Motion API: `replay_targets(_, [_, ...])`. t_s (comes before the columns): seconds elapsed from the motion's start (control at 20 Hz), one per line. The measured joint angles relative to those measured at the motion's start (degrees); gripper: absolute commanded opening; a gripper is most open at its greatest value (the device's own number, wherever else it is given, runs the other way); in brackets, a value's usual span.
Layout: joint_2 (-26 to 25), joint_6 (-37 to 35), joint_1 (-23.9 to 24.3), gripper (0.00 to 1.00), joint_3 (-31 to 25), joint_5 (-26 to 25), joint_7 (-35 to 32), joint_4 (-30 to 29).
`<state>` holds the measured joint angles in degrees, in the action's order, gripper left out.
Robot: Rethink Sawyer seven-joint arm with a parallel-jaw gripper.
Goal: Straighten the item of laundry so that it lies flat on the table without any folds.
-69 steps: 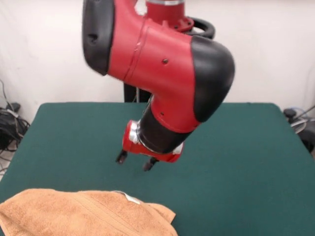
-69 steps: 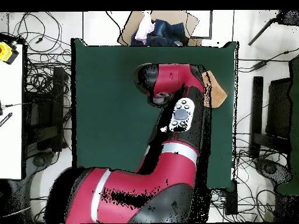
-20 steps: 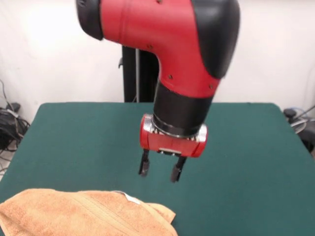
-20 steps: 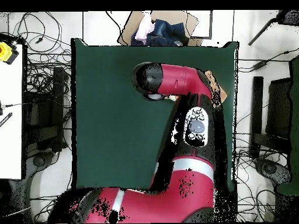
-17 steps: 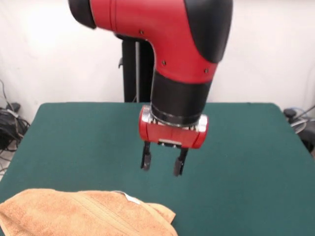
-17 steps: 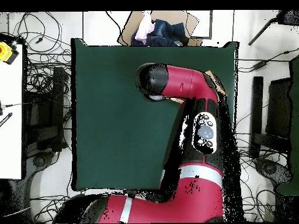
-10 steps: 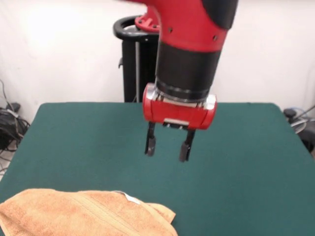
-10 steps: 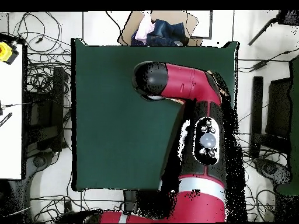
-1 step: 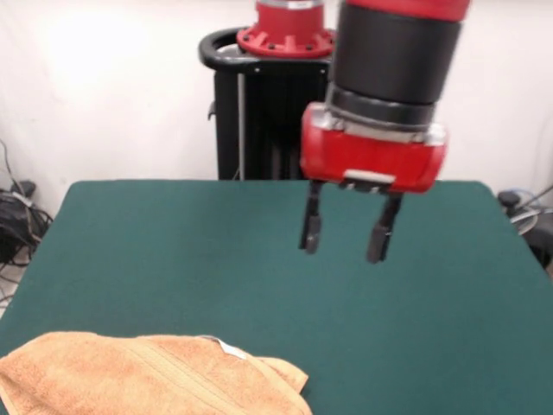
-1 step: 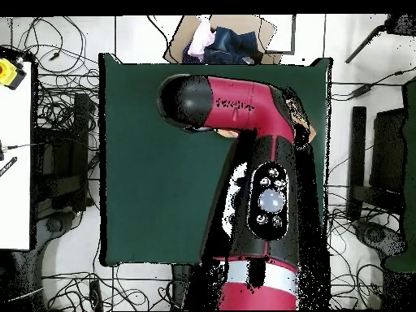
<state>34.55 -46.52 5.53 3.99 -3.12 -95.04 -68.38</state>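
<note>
Towel (image 9: 151,373) sits bunched at about 7 o'clock on the table (image 9: 173,251), near the front edge. Gripper (image 9: 344,229) hangs spread and empty, well off at 1 o'clock. Terry's soft and floppy, so I'd pinch the corner by the tag (image 9: 230,348) and drag.

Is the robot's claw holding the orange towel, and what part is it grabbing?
Nothing is held. The gripper hangs open above the table, with bare green between its fingers. The towel lies apart, bunched at the table's near edge.
</note>
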Motion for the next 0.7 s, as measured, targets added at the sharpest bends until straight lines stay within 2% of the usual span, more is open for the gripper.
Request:
replay_targets(0.3, [-2.9,-0.4,-3.3,1.0,1.0,-0.2,0.0,4.4])
replay_targets(0.4, [-5.5,-0.4,-4.7,1.0,1.6,-0.2,0.0,6.4])
replay_targets(0.7, [-9.4,-0.4,-5.9,1.0,3.0,-0.4,0.0,7.2])
